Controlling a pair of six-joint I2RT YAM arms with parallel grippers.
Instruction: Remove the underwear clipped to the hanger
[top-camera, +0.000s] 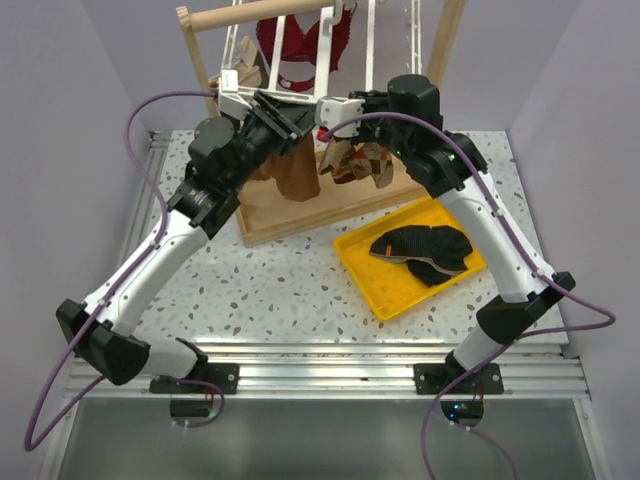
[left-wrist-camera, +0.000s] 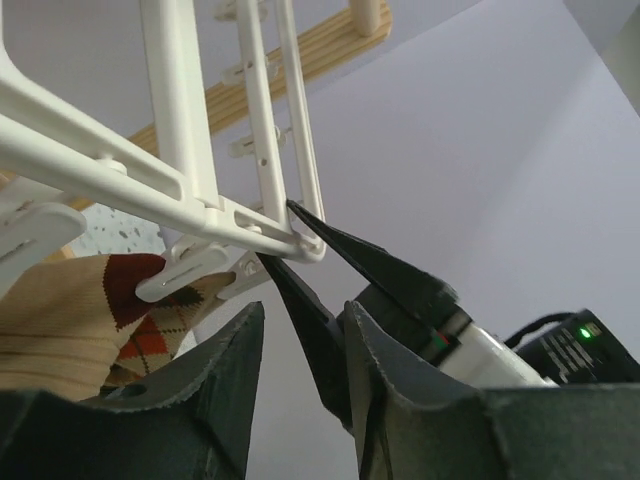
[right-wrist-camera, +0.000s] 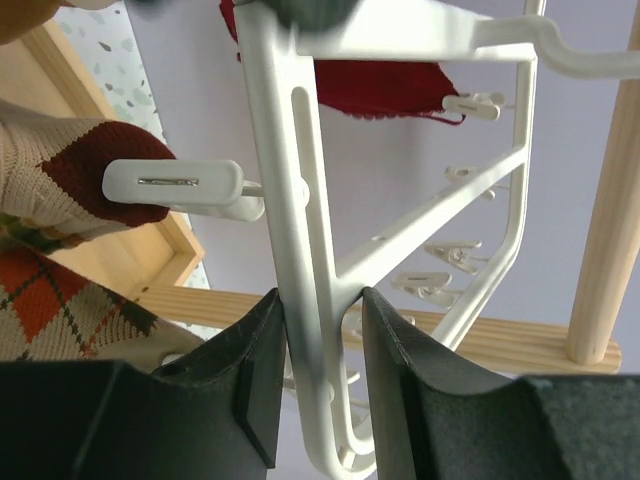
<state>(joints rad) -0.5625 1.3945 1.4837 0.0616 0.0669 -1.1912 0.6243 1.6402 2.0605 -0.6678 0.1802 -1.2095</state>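
Note:
The white hanger (top-camera: 240, 85) hangs from the wooden stand, tilted toward the arms. My right gripper (top-camera: 328, 108) is shut on one of its frame bars; in the right wrist view both pads press that bar of the hanger (right-wrist-camera: 290, 180), with the right gripper (right-wrist-camera: 321, 295) around it. My left gripper (top-camera: 288, 118) is at the hanger's near corner, and in the left wrist view the left gripper (left-wrist-camera: 303, 310) stands open with nothing between its fingers, just under the hanger (left-wrist-camera: 190, 190). Brown underwear (top-camera: 295, 175) hangs below the left gripper; its clip is hidden. Dark underwear (top-camera: 425, 250) lies in the yellow tray (top-camera: 355, 265).
Argyle socks (top-camera: 362, 165) (left-wrist-camera: 70, 310) (right-wrist-camera: 60, 200) stay clipped beside the grippers. A red bra (top-camera: 300, 45) (right-wrist-camera: 390, 90) hangs at the hanger's far side. The wooden stand's base board (top-camera: 300, 215) lies under the hanger, with its uprights (top-camera: 195, 50) behind.

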